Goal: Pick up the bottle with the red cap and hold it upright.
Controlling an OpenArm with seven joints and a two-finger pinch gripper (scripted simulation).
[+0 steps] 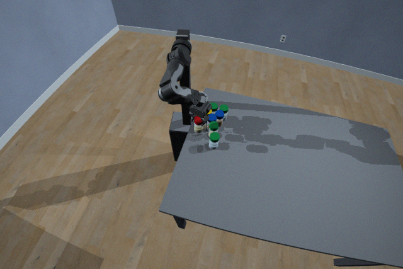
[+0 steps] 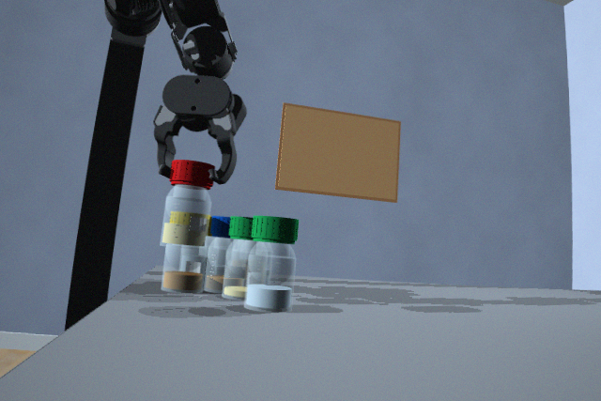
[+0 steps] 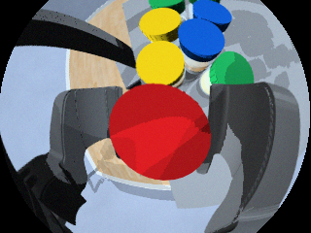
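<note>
Holding red-cap bottle off the table

My gripper [image 2: 193,174] is clamped on the cap of the red-cap bottle [image 2: 187,207]; bottle hangs upright, its base above the table [image 2: 339,352]; directly behind it stands a yellow-cap bottle [image 3: 161,62]; blue-cap bottle [image 2: 219,251] and green-cap bottles [image 2: 271,265] stand just beside, all upright.

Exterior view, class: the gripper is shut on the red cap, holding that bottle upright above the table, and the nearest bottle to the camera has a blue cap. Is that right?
Not quite. The nearest bottle has a green cap, as the exterior view shows. The gripper is indeed shut on the red-capped bottle, upright above the table.
</note>
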